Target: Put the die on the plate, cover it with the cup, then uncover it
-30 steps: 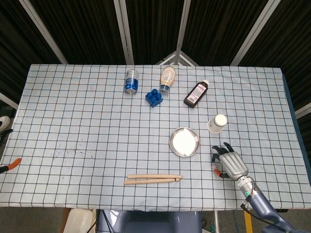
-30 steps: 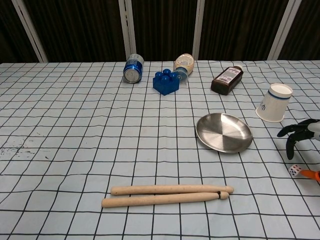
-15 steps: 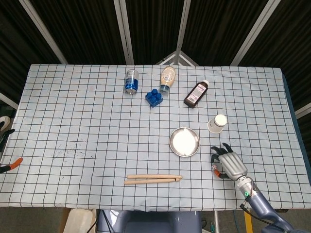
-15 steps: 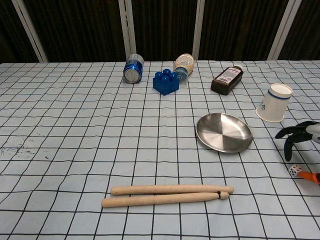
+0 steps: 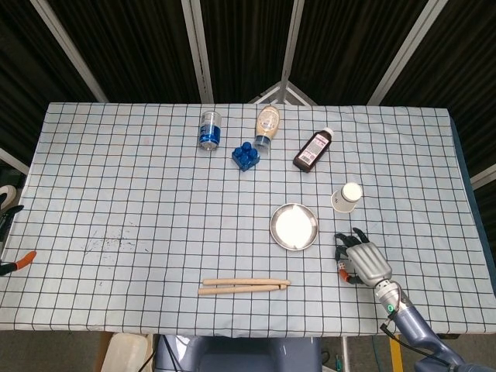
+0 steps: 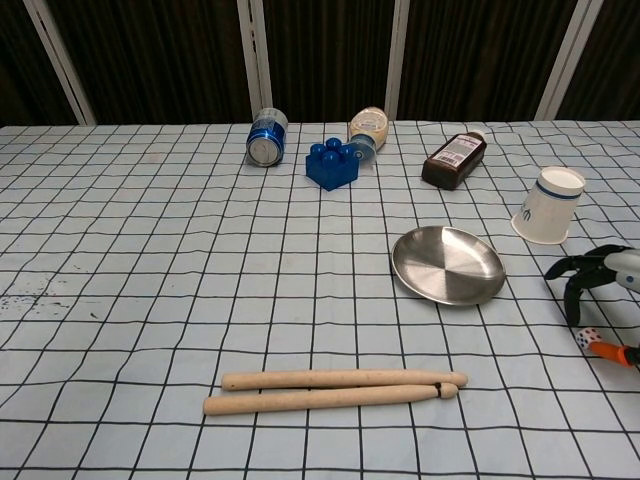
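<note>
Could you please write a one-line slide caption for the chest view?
Right hand poised by the die, beside the empty steel plate and paper cup.

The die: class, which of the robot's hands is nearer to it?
Right. The right hand is just beside the die, fingers low at the table. The left hand appears only at the left edge of the head view.

The surface (image 6: 150,250) wears a white cloth with a black grid. Silver plate (image 6: 447,265), white paper cup (image 6: 547,205), white die (image 6: 585,338) with dark pips — beside a grey-and-black right hand (image 5: 363,260). Blue building block (image 6: 332,165), blue can (image 6: 266,136), dark brown bottle (image 6: 454,158), pale wooden sticks (image 6: 335,390).
</note>
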